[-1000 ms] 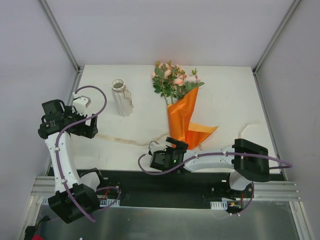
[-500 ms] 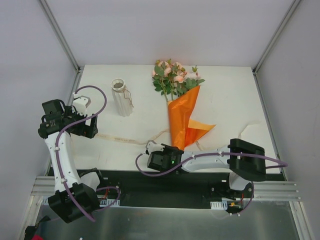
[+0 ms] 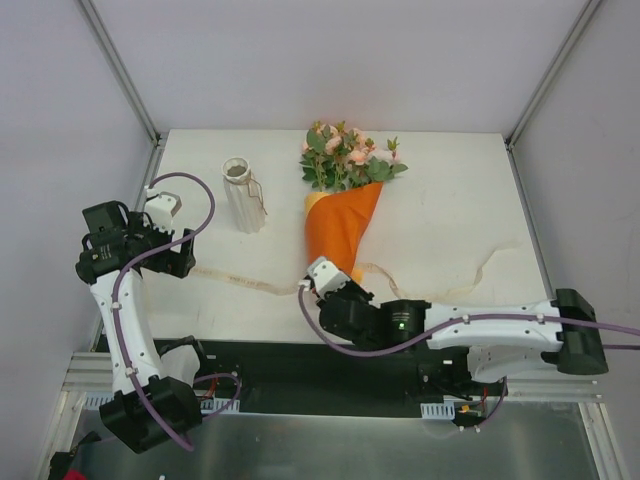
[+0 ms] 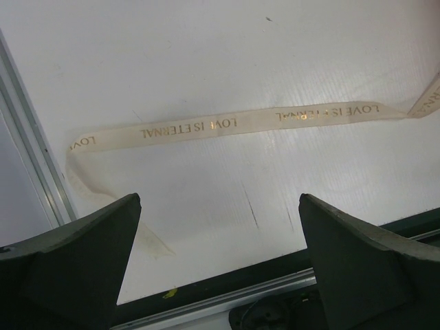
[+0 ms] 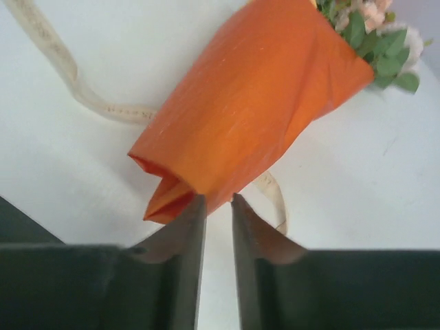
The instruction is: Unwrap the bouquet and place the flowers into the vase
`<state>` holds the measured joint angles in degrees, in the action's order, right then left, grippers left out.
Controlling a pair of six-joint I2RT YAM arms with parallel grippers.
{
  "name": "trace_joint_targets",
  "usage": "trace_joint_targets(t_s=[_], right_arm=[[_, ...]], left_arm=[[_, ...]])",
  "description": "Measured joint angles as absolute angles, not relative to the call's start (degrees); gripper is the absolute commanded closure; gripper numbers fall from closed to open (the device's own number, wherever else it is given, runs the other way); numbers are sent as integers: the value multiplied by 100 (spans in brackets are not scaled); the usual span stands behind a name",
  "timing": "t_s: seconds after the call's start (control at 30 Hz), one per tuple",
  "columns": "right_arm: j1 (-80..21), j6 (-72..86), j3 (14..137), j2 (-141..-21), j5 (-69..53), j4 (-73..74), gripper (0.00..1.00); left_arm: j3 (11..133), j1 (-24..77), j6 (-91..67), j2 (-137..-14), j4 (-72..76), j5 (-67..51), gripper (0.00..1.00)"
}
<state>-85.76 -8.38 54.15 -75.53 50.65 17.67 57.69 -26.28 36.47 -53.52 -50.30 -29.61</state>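
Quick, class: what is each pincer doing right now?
Left pincer: open, holding nothing.
Right pincer: slightly open, and opening, above the tip of the orange paper bouquet cone; grip cannot be told.

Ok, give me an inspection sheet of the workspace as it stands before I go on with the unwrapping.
Surface: white table, faint scuff marks near the front edge.
Job's things: bouquet lying flat, orange paper wrapped round the flowers, blooms toward the far edge; vase upright to its left, apart from it, no flowers in it.
Clutter: cream ribbon, loose, snaking across the front of the table; nothing else seen.
Grippers: left gripper open, empty, near the ribbon's left end; right gripper slightly open above the cone's near tip; whether it pinches paper cannot be told.
Cables: a purple cable loops along each arm.
Surroundings: grey walls, metal rails; nothing else seen.
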Motion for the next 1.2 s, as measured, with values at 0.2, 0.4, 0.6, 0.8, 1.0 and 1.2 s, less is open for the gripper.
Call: trace_joint_targets(t_s=[0.2,0.4,0.6,0.8,1.0,1.2], right_arm=[[-8545,-84,5127,-6753,5234,1872,21],[-8545,89,4943,-7072,4862,2241,6],[-8576,-329,4982,-7225,4250,2292,4],[-8619,-770,5275,-7730,3599,2563,4],[-8626,-1125,5470,-8444,3750,2652,4],[-8624,-1675,5795,-9546,4582,2104,4]], left_arm=[[5769,-2628,3647,-5297,-5030,-2963,1],[5769,-2628,3649,-5297,-5030,-2961,1],[5769,-2628,3651,-5297,-5030,-2961,1],[5769,-2628,3671,-5297,-5030,-2961,1],[5769,-2628,3680,-5304,-5030,-2965,1],[5765,-2628,3693,-5334,-5033,-2963,1]])
